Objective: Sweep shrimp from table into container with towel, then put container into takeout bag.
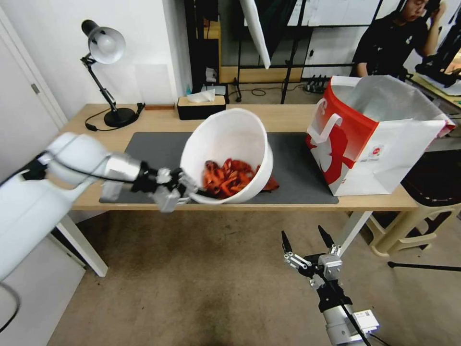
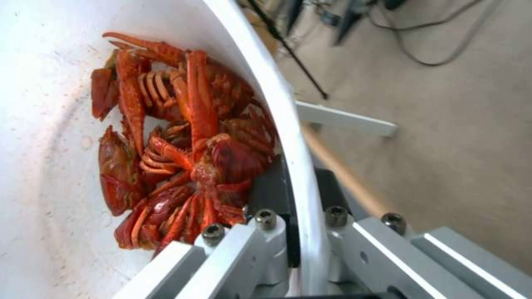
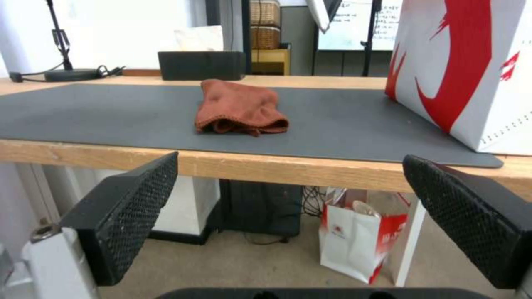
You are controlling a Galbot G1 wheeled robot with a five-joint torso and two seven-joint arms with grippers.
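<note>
My left gripper (image 1: pixel 189 192) is shut on the near rim of the white container (image 1: pixel 225 139), which hangs tilted above the table's front edge. The red-orange shrimp (image 1: pixel 228 178) lie heaped in its low side. In the left wrist view the fingers (image 2: pixel 266 245) clamp the rim of the container (image 2: pixel 44 166) beside the shrimp (image 2: pixel 177 153). The rust-red towel (image 3: pixel 239 109) lies crumpled on the grey mat (image 3: pixel 111 112), mostly hidden behind the bowl in the head view. The takeout bag (image 1: pixel 365 139) stands open on the table (image 1: pixel 288 115) at the right. My right gripper (image 1: pixel 307 240) hangs open below the table's front edge.
A desk lamp (image 1: pixel 103 45) and a black tissue box (image 1: pixel 200 106) stand along the table's back edge. A beige stool (image 1: pixel 408 221) sits by the table's right end. Under the table stands a small red-and-white bag (image 3: pixel 355 241).
</note>
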